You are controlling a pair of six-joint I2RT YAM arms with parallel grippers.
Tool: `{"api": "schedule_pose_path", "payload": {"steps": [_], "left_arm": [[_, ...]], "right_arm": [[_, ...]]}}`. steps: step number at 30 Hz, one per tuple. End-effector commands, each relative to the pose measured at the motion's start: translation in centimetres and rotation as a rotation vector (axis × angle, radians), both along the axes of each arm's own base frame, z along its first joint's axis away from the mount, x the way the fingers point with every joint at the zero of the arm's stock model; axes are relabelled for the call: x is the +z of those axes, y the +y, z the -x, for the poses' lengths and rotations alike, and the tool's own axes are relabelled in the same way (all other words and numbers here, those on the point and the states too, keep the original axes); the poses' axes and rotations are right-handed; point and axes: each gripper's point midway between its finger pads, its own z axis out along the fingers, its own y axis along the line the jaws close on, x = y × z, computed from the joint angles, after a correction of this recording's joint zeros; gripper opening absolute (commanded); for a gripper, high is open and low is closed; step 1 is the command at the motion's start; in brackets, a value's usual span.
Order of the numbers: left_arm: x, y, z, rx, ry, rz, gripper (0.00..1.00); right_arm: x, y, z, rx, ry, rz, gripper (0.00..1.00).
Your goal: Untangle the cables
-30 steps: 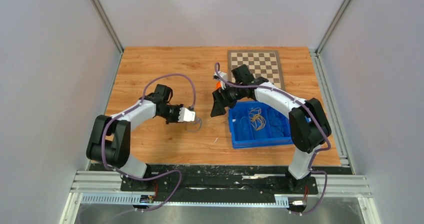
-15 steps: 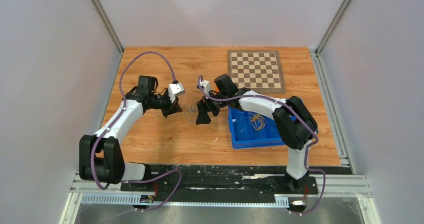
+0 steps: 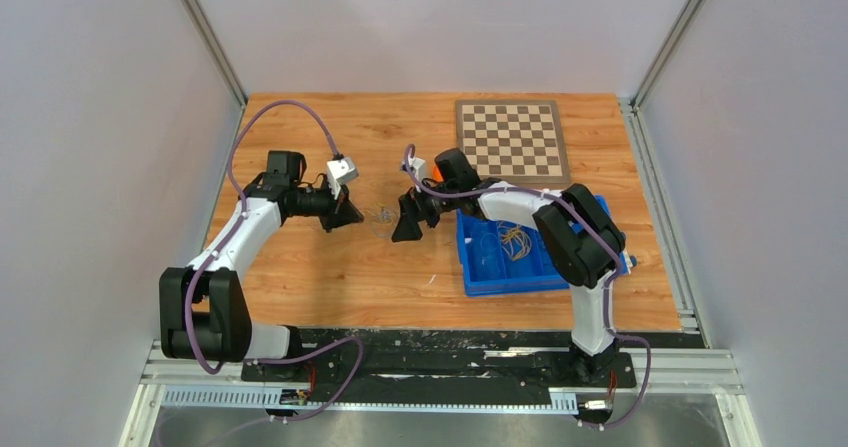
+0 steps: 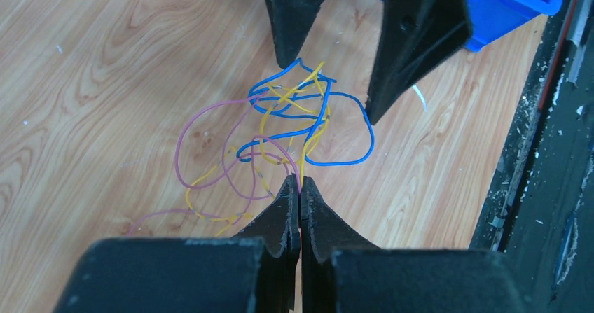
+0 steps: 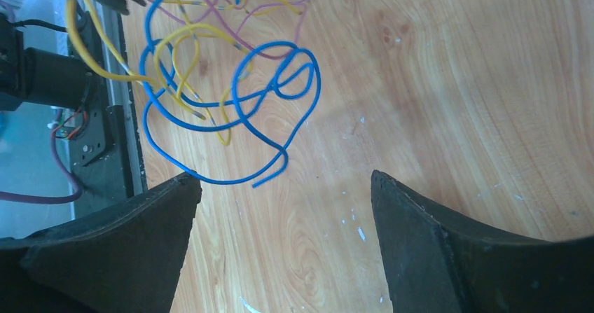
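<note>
A small tangle of thin cables [image 3: 379, 216] hangs between the two grippers above the wooden table. In the left wrist view it is blue, yellow and purple loops [image 4: 280, 131]. My left gripper [image 4: 300, 181] is shut on a yellow and a purple strand at the tangle's near side. It shows in the top view [image 3: 352, 217] left of the tangle. My right gripper [image 3: 400, 229] is open wide, just right of the tangle. In the right wrist view its jaws [image 5: 286, 178] stand apart with a blue loop [image 5: 238, 103] just beyond them, the loop's lower left running close by the left finger.
A blue bin [image 3: 480, 277] with more cables [image 3: 514, 237] stands right of centre under the right arm. A chessboard [image 3: 512, 139] lies at the back right. An orange object [image 3: 436, 171] sits behind the right wrist.
The left arm moved up, lifting the tangle off the table. The right gripper moved left and down to just right of the tangle.
</note>
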Motion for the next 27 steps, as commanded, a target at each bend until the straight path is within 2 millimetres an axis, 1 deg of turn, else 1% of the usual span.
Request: {"api": "schedule_pose_path", "payload": {"steps": [1,7,9,13,15,20,24,27], "left_arm": [[2.0,-0.7,0.2,-0.035,-0.046,0.066,0.0],[3.3,-1.2,0.8,-0.063,-0.053,0.111,0.0],[3.6,-1.3,1.0,-0.073,-0.056,0.119,0.0],[4.2,-1.5,1.0,-0.076,-0.053,0.135,0.0],[4.4,-1.5,0.9,-0.071,-0.056,0.139,0.0],[5.1,-0.7,0.1,-0.025,-0.051,0.154,0.0],[5.9,0.8,-1.0,0.05,-0.048,0.167,0.0],[6.7,2.2,-2.0,0.12,-0.059,0.181,0.0]], "right_arm": [[2.8,1.4,-0.1,0.067,0.022,-0.15,0.89],[4.8,1.8,0.7,0.119,-0.017,-0.245,0.88],[5.2,2.0,1.0,0.141,-0.022,-0.264,0.86],[5.1,2.3,1.4,0.17,-0.03,-0.265,0.75],[4.9,2.1,1.6,0.173,-0.029,-0.263,0.66],[5.0,1.2,2.3,0.168,-0.05,-0.249,0.35],[5.5,0.1,2.7,0.153,-0.08,-0.228,0.01],[6.1,-0.8,2.8,0.138,-0.096,-0.211,0.0]]}}
